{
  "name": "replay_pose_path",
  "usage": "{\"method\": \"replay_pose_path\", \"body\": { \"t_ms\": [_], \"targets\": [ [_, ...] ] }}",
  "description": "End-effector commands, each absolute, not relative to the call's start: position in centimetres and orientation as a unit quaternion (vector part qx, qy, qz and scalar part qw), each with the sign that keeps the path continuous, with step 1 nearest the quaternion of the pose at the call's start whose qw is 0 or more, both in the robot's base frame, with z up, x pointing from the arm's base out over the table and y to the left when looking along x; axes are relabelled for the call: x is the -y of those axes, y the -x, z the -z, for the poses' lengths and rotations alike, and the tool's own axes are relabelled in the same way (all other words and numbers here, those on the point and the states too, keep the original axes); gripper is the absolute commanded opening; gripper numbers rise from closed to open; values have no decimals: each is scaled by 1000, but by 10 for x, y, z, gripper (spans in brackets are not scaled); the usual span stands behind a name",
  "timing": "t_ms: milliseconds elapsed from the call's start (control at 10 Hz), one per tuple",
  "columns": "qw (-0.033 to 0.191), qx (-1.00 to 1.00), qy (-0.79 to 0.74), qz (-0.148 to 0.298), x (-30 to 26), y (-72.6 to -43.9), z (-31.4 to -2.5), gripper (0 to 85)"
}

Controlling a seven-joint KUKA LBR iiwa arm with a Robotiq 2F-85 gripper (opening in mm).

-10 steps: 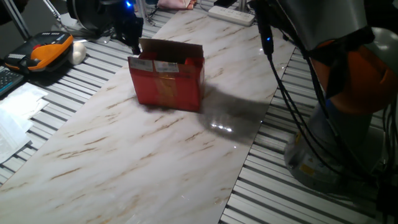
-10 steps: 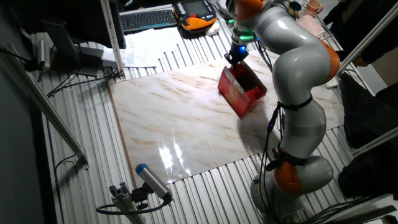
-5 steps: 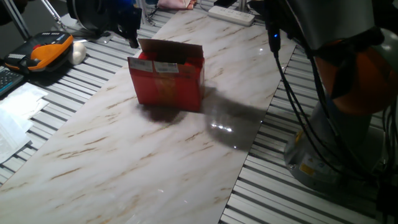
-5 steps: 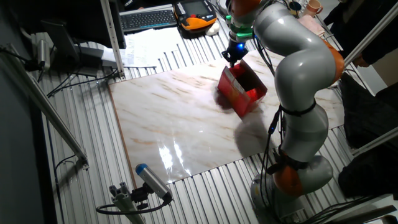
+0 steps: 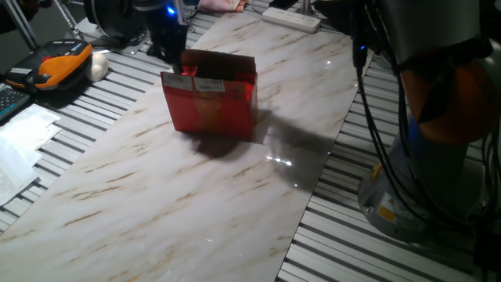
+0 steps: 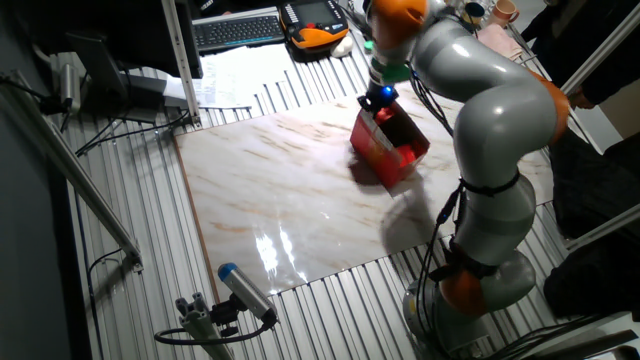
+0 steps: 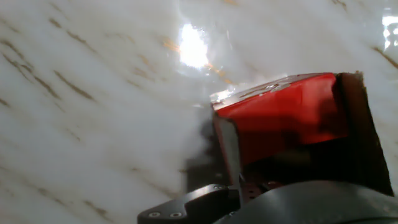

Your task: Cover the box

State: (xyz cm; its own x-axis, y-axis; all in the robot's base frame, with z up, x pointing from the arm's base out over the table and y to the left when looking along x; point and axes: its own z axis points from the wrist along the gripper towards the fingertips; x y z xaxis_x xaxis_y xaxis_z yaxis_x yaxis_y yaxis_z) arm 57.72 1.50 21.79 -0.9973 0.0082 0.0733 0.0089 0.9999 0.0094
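Pincer (image 6: 377, 100) over red box (image 6: 390, 148)

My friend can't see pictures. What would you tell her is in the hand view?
An open red cardboard box stands on a white marble table, seen from close above with its brown flap on the right. A dark part of the gripper fills the bottom edge, and a bright light glints off the table.

The box (image 5: 211, 102) stands on the marble table (image 5: 196, 196), directly under the gripper (image 5: 168, 47), which hangs over the box's far corner. In the hand view, the box's open top (image 7: 292, 124) lies just below the fingers. Beyond the gripper, off the table's edge, sit a handheld device (image 5: 59, 66) and a keyboard (image 6: 235, 30). A power strip (image 5: 291, 17) lies at the table's far end.
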Motion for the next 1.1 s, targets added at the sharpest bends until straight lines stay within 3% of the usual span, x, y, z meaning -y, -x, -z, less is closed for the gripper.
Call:
{"method": "replay_pose_path", "body": {
  "t_ms": [0,500,800,1000],
  "targets": [
    [33,999,2,9,-12,-579,-208,0],
    [34,999,-3,8,-8,-585,-213,0],
    [67,998,9,18,-15,-594,-247,0],
    [66,998,18,3,-32,-593,-249,0]
  ]
}}
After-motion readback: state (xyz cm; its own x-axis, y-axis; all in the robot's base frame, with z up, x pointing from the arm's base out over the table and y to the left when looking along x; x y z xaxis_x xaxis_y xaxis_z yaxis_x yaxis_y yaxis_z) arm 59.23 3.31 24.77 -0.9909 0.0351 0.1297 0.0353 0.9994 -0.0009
